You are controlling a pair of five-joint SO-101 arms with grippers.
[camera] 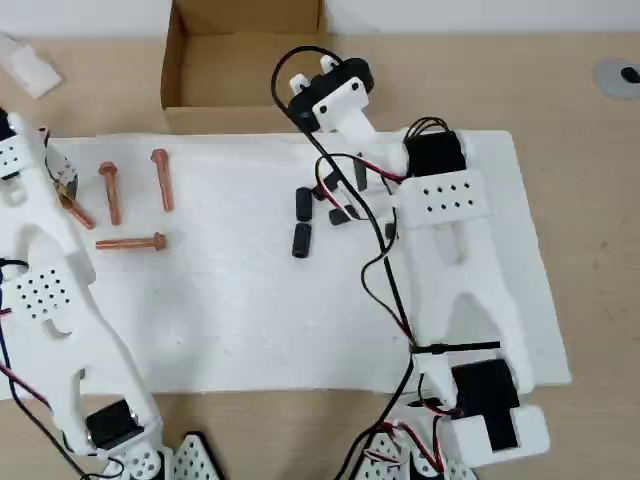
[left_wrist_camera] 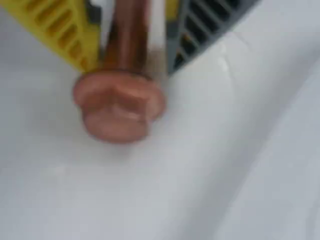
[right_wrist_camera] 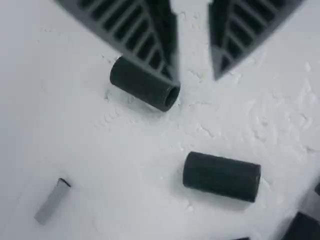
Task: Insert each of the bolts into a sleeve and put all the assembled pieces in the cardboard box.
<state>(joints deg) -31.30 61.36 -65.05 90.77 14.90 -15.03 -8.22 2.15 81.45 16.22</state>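
My left gripper (left_wrist_camera: 131,35) is shut on a copper bolt (left_wrist_camera: 119,105), held by its shank between the yellow and grey fingers with the head just above the white foam. In the high view this bolt (camera: 76,211) lies at the foam's left edge under the left gripper (camera: 62,188). Three more bolts (camera: 110,192) (camera: 162,180) (camera: 130,242) lie loose to its right. My right gripper (right_wrist_camera: 192,45) is open over the foam, one finger beside a black sleeve (right_wrist_camera: 145,84); a second sleeve (right_wrist_camera: 221,176) lies farther off. Two sleeves (camera: 303,203) (camera: 301,240) rest mid-foam.
The open cardboard box (camera: 175,70) stands beyond the foam pad's (camera: 230,320) far edge. Black cables (camera: 385,270) trail from the right arm across the pad. A small grey piece (right_wrist_camera: 50,202) lies on the foam near the sleeves.
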